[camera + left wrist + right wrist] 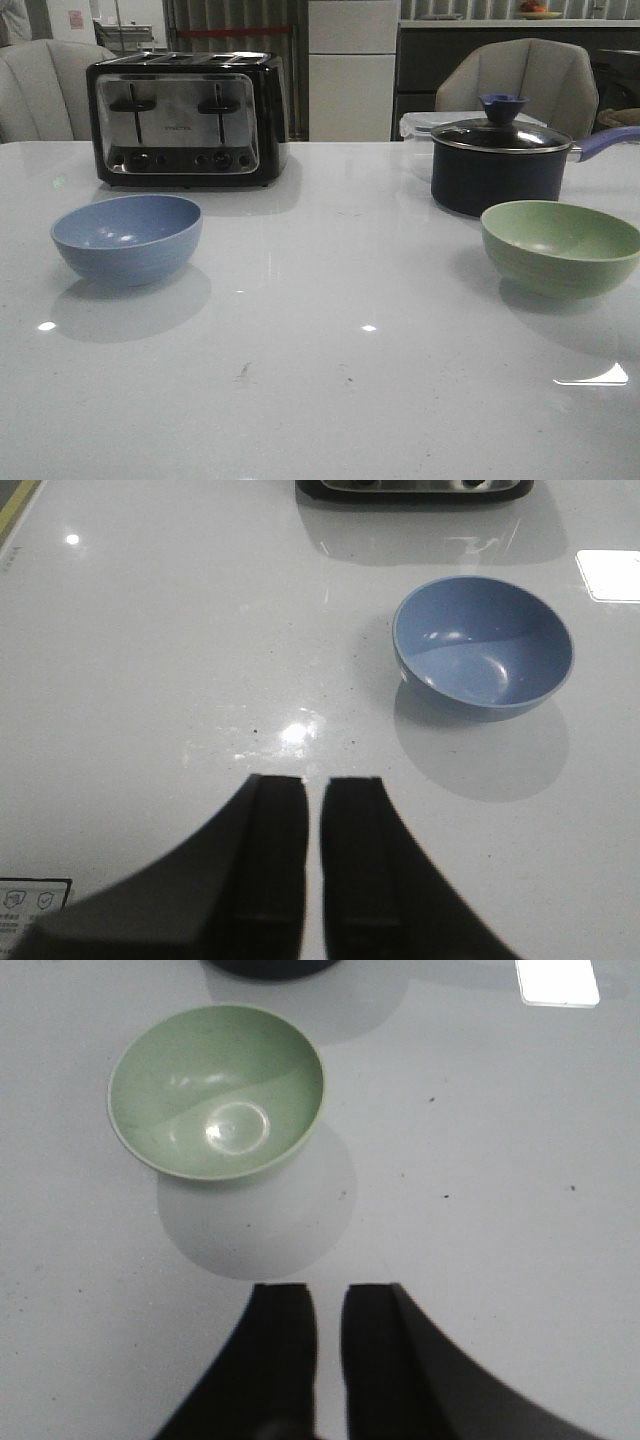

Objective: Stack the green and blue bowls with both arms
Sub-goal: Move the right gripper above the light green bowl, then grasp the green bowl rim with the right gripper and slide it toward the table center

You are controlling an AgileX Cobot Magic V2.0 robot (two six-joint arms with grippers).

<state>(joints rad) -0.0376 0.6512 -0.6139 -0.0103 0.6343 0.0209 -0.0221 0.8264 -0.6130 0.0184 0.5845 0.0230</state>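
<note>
A white glossy table (320, 400) is observed in the front view, with neither arm seen in that view. The blue bowl (127, 238) is set upright on the table's left side, in front of the black and silver toaster (187, 118) and apart from it. The green bowl (560, 247) is set upright at the right side, just in front of the dark saucepan (498, 165), whose lid carries a purple knob and whose purple handle points to the right; whether bowl and pan touch cannot be told. The two bowls are well apart, and both are empty. A clear lidded container (418, 127) is partly hidden behind the saucepan. In the left wrist view, the left gripper (312, 855) is held above bare table, its two black fingers (270, 850) nearly together with only a narrow slit between them and nothing held; the blue bowl (483, 646) lies ahead of it and off to one side, not touched. In the right wrist view, the right gripper (328, 1350) is likewise recorded over bare table, its fingers (285, 1350) parted by a narrow gap and nothing gripped; the green bowl (216, 1092) lies ahead of it, untouched, its shadow cast on the table toward the fingers.
</note>
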